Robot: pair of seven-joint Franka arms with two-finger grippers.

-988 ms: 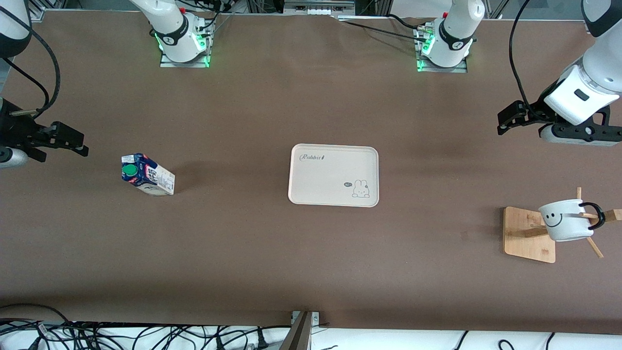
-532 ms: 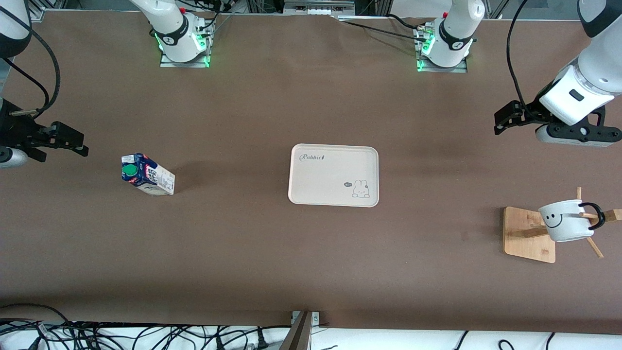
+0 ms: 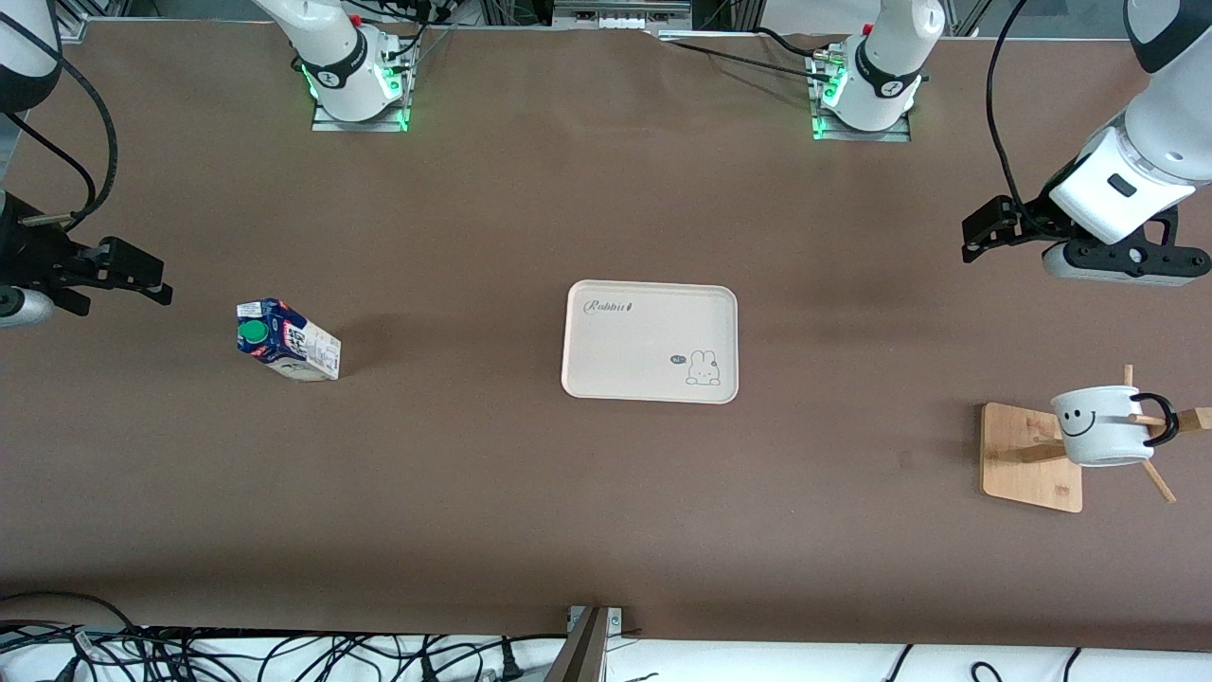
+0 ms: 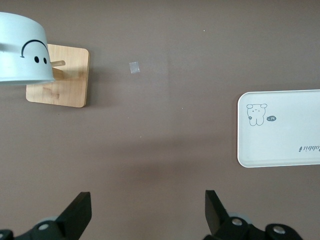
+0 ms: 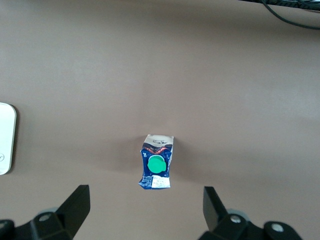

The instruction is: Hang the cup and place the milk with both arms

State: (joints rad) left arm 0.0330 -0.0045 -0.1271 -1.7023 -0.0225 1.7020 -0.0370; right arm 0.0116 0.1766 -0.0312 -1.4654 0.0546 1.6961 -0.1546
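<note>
The cup [image 3: 1098,428], white with a black smiley face, hangs by its black handle on a peg of the wooden rack [image 3: 1030,461] at the left arm's end of the table; its side shows in the left wrist view [image 4: 22,50]. My left gripper [image 3: 1119,263] [image 4: 148,215] hovers open and empty over bare table between the rack and the left arm's base. The milk [image 3: 284,343] [image 5: 156,167] stands upright at the right arm's end, green cap up. My right gripper [image 3: 28,298] [image 5: 145,212] hovers open and empty over bare table beside the milk, at the table's edge.
A white tray [image 3: 650,379] with a rabbit drawing lies mid-table, also seen in the left wrist view [image 4: 280,155]. A small tape scrap [image 4: 134,67] lies near the rack. Cables [image 3: 284,654] run along the table's edge nearest the front camera.
My left gripper has hardly moved. The cup has shifted a little on its peg. The right arm and the milk have not moved.
</note>
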